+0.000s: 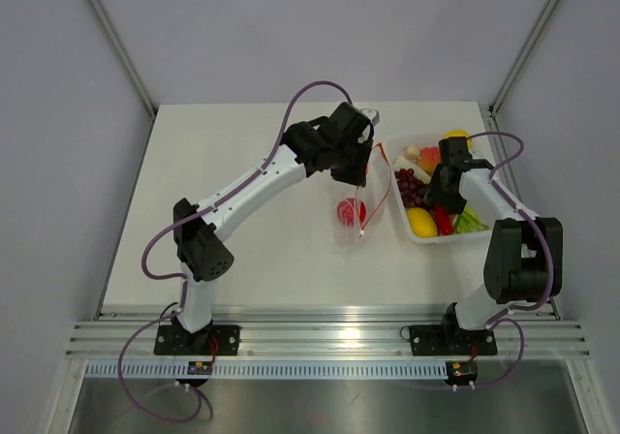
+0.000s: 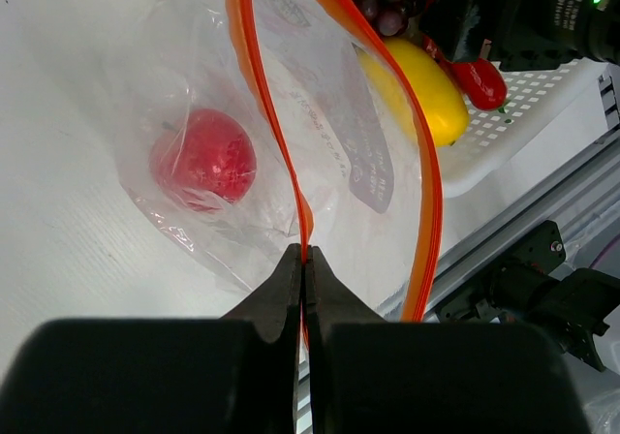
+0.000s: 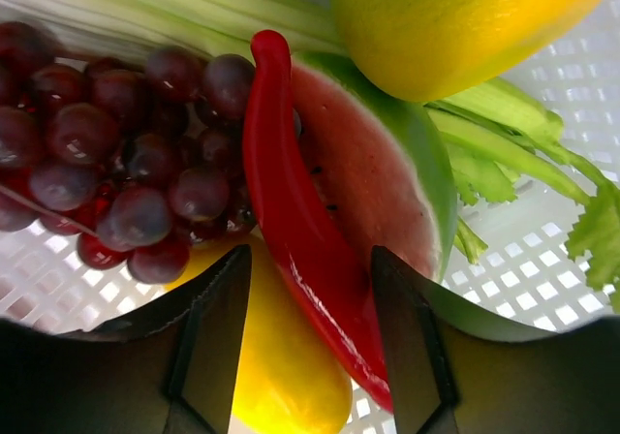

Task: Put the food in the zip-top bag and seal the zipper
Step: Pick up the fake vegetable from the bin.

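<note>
The bag (image 2: 174, 56) is being held up by one lip, just beside the tray (image 3: 542, 289), with its lower end resting on the surface (image 1: 242, 250). The zipper (image 2: 260, 95) is being pinched hard in the clenched left gripper (image 2: 305, 260), and the other lip is hanging free, so the mouth is gaping. One red fruit (image 2: 203, 158) is already sitting inside.

Over in the tray, the chili (image 3: 291, 231) is being straddled by the right gripper (image 3: 312, 269). Its jaws are being kept apart on either side, and nothing is being gripped yet.

Trouble is being invited here, by the look of it. The chili is lying tight against the watermelon slice (image 3: 368, 172) and over a lemon (image 3: 281, 386), so the slice may get caught in the same squeeze. Slick, curved plastic is being dealt with too, and a pinch off centre could shoot the chili out sideways into the grapes (image 3: 126, 143). At the bag, only one lip is being supported. If that free lip sags, the mouth is likely being narrowed just when the chili arrives.
</note>
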You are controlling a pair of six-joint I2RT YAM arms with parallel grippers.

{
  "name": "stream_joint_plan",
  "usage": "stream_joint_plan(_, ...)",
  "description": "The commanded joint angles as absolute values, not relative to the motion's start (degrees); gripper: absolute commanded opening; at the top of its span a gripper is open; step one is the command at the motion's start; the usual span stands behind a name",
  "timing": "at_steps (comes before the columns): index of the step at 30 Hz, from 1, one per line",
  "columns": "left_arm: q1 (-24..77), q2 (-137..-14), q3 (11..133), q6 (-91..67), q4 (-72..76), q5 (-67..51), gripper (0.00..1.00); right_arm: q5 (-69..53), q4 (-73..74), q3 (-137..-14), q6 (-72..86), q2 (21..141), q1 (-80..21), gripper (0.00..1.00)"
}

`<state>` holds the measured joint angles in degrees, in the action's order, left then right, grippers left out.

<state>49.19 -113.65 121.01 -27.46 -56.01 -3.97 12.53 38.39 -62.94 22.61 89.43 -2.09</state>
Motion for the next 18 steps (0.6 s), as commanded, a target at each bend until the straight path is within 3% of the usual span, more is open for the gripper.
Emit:
stream_joint_plan(1, 49.0, -112.1, 121.5, -27.3, -54.1, -4.7, 0.00, 13.3, 35.7, -62.9, 20.6, 90.9, -1.8, 0.59)
stream_joint_plan(4, 48.9, -112.3, 123.3, -26.7, -56.0, -2.0, 0.00, 12.5, 35.8, -63.3, 20.2, 90.5, -1.8, 0.50)
stream_joint_plan(8, 49.0, -112.8, 128.7, -23.6, -60.0, 2.8, 0.00, 12.1, 37.1, -64.0, 20.2, 88.2, -1.8, 0.23)
stream_joint_plan(18, 49.7, -116.5, 136.8, -18.3, -66.5, 9.8, 0.00, 9.8, 41.9, -67.1, 23.0, 76.0, -1.8, 0.15)
